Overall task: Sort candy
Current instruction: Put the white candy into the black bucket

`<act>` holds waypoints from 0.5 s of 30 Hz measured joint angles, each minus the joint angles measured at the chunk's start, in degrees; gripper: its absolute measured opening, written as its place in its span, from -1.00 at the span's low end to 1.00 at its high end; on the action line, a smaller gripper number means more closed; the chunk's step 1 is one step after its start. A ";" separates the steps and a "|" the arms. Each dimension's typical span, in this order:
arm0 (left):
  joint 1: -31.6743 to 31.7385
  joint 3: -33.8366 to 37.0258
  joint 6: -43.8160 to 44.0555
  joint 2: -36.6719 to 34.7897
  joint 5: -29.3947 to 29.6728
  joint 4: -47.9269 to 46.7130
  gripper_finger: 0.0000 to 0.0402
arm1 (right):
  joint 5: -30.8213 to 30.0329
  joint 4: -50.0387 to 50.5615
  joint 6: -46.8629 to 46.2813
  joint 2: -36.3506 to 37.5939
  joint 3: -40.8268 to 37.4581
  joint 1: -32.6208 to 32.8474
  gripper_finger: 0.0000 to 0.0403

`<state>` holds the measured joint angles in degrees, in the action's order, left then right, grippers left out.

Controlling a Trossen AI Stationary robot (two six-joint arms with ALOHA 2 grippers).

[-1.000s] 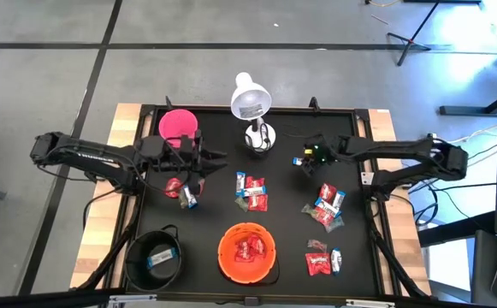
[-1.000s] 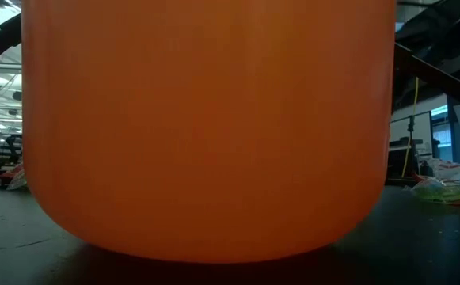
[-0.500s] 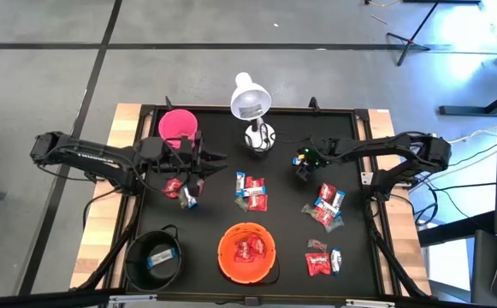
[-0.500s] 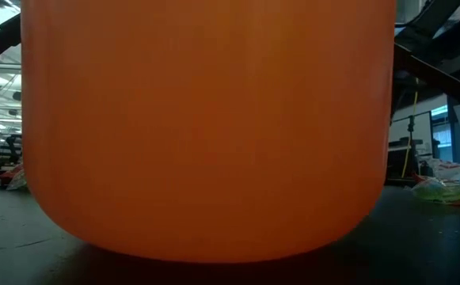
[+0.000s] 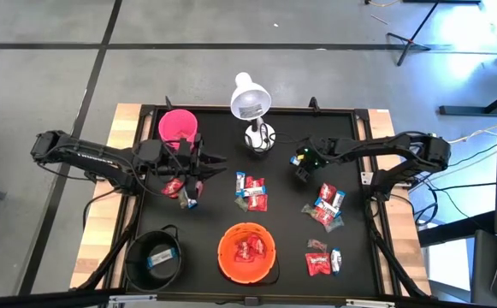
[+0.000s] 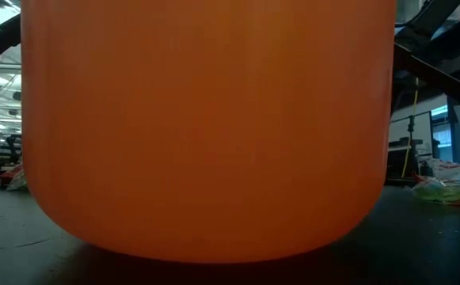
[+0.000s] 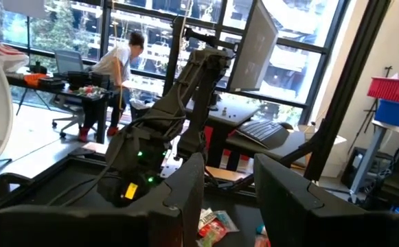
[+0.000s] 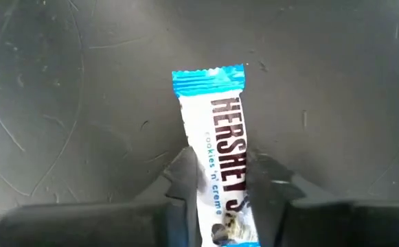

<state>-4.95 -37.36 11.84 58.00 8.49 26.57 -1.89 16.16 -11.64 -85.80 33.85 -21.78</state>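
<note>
R gripper (image 8: 221,180): jaws closed against both sides of a blue-and-white candy bar (image 8: 221,144), wrapper flat on black mat (image 5: 214,222), bar's top end projecting past fingertips (image 8: 184,171). Grip seen only in R wrist view; in high view R gripper (image 5: 303,164) shown right of centre, candy's blue end showing at its left tip.

L gripper (image 5: 188,181): left of centre; jaws seen apart in L wrist view, whether anything is held cannot be told. Red candy (image 5: 174,186) just beside it.

Loose candy piles (image 5: 251,192) centre, (image 5: 325,205) right, lower right.

Orange bowl (image 5: 246,251) fills low view, red candy inside per high view only. Both arms stretched inward, low over mat.
</note>
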 joint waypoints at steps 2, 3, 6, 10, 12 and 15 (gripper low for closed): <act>0.00 0.00 0.01 0.00 0.00 0.06 -0.41 | 0.00 0.06 0.11 0.40 -0.04 0.00 -0.62; -0.01 0.00 0.00 0.00 0.02 0.11 -0.41 | 0.01 0.08 0.11 0.82 -0.08 0.00 -0.62; -0.01 0.00 0.02 0.00 0.62 0.11 -0.41 | 0.30 0.01 0.10 2.83 -0.17 0.00 -0.70; -0.02 0.00 0.02 0.01 1.98 0.10 -0.41 | 2.03 1.47 -0.04 6.25 -0.48 0.00 -0.63; -0.02 0.00 0.08 0.07 2.56 0.10 -0.41 | 3.17 0.63 -0.17 8.19 -0.38 0.00 -0.62; -0.02 0.00 0.79 0.84 2.59 0.15 -0.41 | 5.30 0.57 -0.61 10.68 -0.37 0.00 -0.65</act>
<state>-4.97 -37.36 12.62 58.83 11.08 26.71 3.41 16.73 -12.25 -75.13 33.47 -21.78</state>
